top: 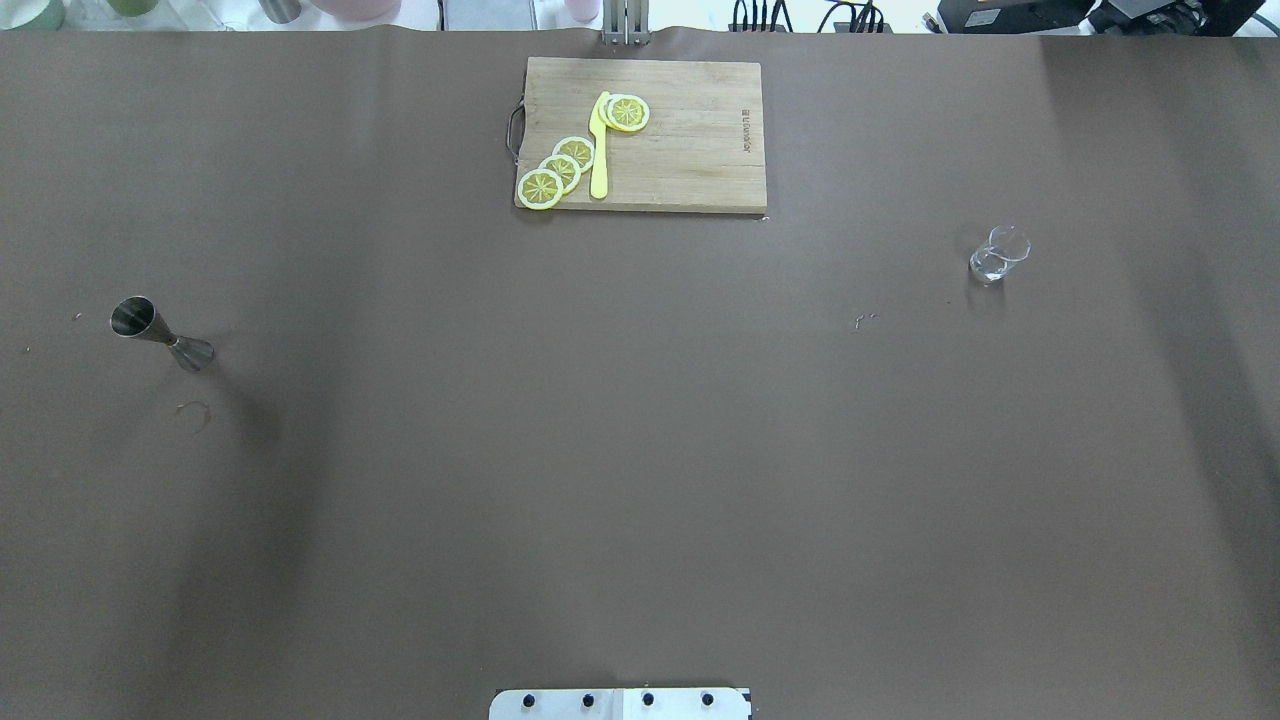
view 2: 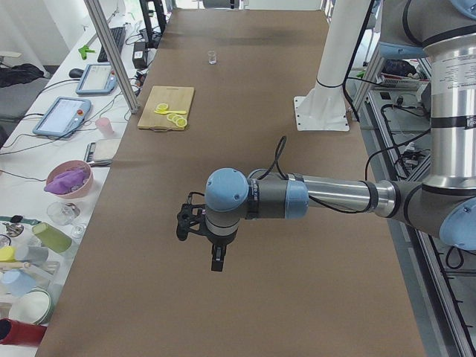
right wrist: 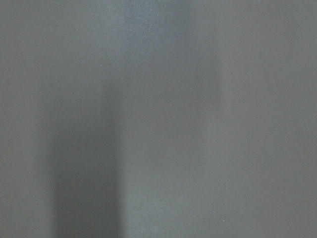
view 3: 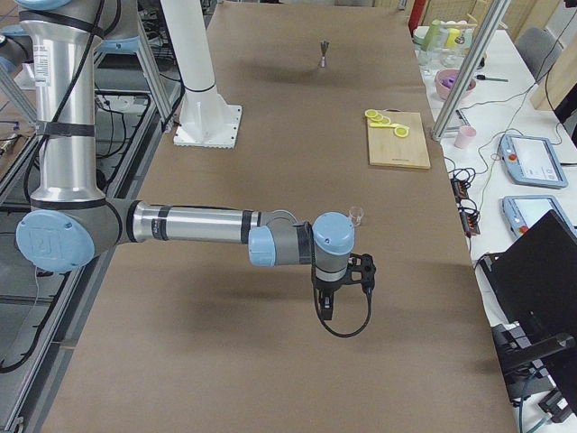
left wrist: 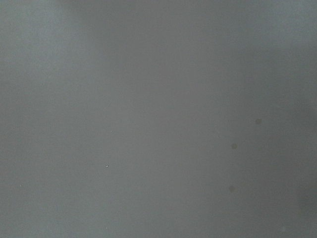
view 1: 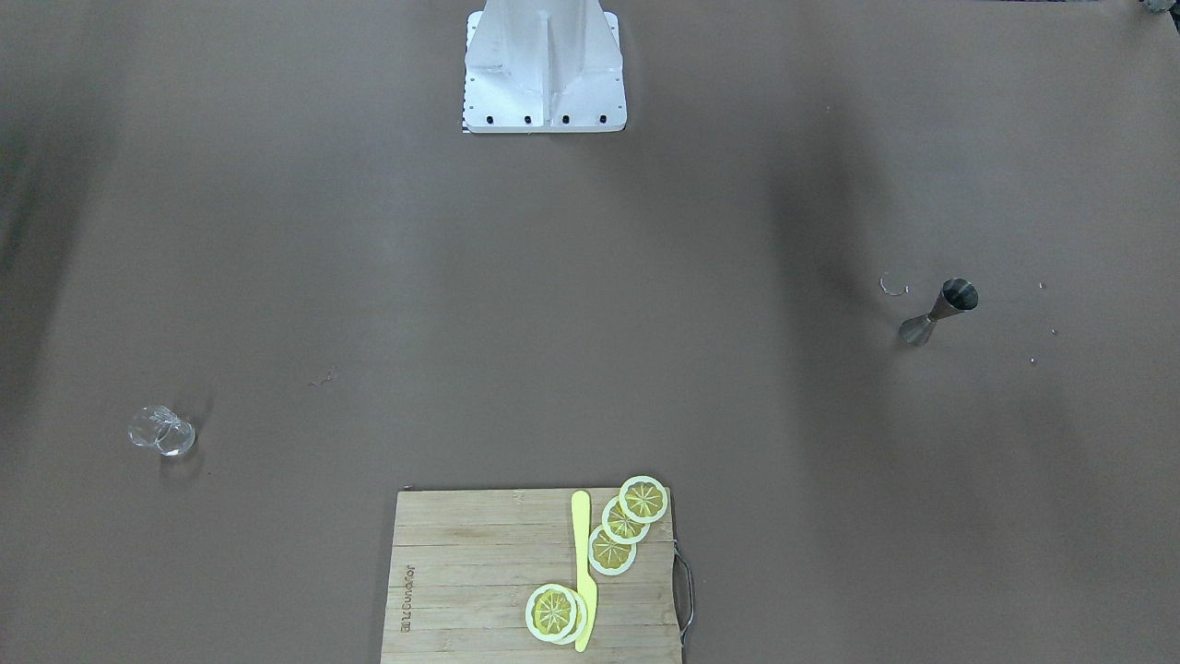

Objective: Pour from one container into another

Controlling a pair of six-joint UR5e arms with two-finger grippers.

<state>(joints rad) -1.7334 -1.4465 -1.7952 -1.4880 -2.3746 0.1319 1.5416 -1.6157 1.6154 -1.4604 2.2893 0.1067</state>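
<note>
Far left: left gripper [view 2: 216, 265] hanging over the bare brown surface [top: 640, 450], holding nothing; impossible to tell from the side view whether the fingers are apart or together. Next, near the left edge: steel jigger [top: 163, 336], upright and untouched, contents not visible. Centre, at the far edge: wooden cutting board [top: 690, 140] carrying lemon slices [top: 560, 170] and a yellow knife [top: 599, 150], no part of the job. Right: clear glass tumbler [top: 997, 254], upright, well apart from the jigger, contents too hard to make out. Far right: right gripper [view 3: 325, 311], likewise over bare surface and empty-handed, finger state again impossible to tell.

Judged stage: the very start, with no approach to the jigger made yet. Next, probably: left arm across to the jigger, fingers spread around the narrow waist, firm close, level lift, then a long carry toward the tumbler before any tilt.
</note>
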